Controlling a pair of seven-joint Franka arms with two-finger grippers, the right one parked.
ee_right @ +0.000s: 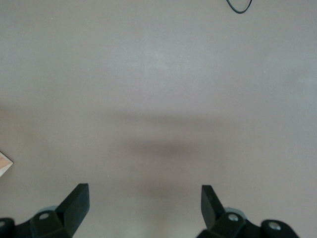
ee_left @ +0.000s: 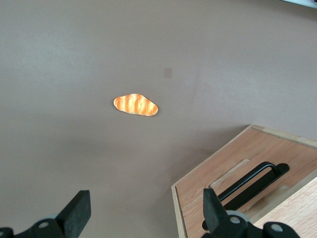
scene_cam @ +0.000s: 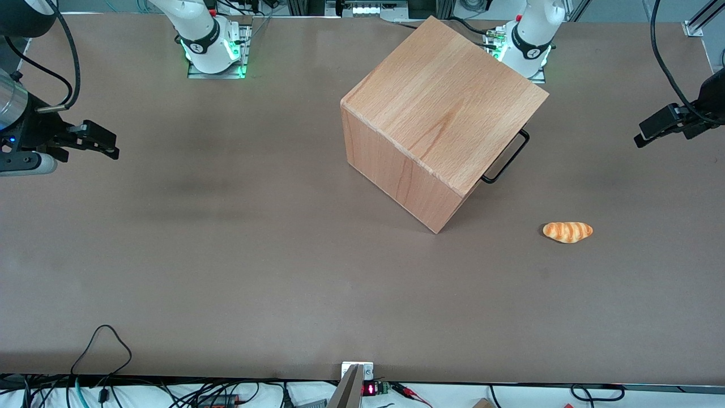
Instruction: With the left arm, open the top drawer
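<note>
Hovering well clear of the cabinet (scene_cam: 442, 122), the left arm's gripper (ee_left: 146, 213) hangs with fingers spread, empty. Top drawer (ee_left: 247, 171) is closed, fronting toward the working arm's end of the table (scene_cam: 226, 255). Rigid wood; should slide stiffly. Best hold: the thin black handle (scene_cam: 506, 157). A bread roll (scene_cam: 567, 232) lies nearby.

You can read almost nothing: a small red display (scene_cam: 369, 389) glows at the table edge (scene_cam: 170, 374) (digits too small to make out).

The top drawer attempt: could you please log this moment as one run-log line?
phase: approach | tool: open, empty, above table, clear of cabinet | top drawer: shut, handle untouched | bread roll: on table nearer the camera
</note>
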